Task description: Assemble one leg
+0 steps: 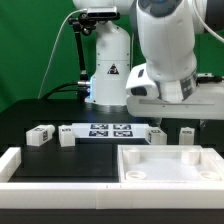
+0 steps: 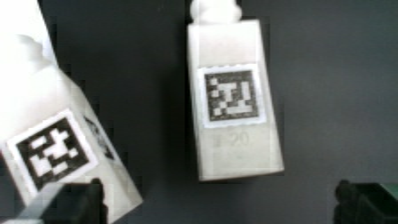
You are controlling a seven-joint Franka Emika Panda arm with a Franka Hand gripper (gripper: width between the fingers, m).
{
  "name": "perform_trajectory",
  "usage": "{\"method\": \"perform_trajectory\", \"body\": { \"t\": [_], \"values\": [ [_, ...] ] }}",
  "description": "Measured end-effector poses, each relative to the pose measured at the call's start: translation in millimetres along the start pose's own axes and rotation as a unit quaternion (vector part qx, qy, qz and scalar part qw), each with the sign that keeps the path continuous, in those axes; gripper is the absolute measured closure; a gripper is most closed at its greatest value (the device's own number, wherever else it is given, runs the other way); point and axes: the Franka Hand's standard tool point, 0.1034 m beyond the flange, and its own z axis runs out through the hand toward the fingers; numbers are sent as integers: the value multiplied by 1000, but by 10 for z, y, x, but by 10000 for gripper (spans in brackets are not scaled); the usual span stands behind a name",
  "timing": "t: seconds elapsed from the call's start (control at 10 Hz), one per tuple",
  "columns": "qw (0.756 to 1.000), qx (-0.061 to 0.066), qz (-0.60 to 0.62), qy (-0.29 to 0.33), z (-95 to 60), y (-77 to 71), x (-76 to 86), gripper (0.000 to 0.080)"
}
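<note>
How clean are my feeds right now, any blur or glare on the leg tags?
Wrist view: soft focus, but the tag on the fully visible leg reads; the other leg is cropped by the frame edge; the claw shows as dark blurs. Exterior view: white parts washed out; the arm looms large, hiding table.

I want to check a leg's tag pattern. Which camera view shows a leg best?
The wrist view: the leg lies large mid-frame, its tag pattern clear, with a second leg beside it. The exterior view shows legs only as small white blocks on the table, tags too small to read.
</note>
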Motion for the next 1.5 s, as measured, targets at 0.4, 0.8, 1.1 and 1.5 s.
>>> {"method": "perform_trajectory", "body": {
  "t": [0.4,0.8,1.1,1.5],
  "values": [
    [993,-15,-3,-113,137,-38,-45,151],
    [994,-19,-1,-111,367,21,-90,151],
    [993,-24,-6,-115,475,16,-166,151],
    [993,-28,-8,-113,558,-14,-176,151]
  ]
}}
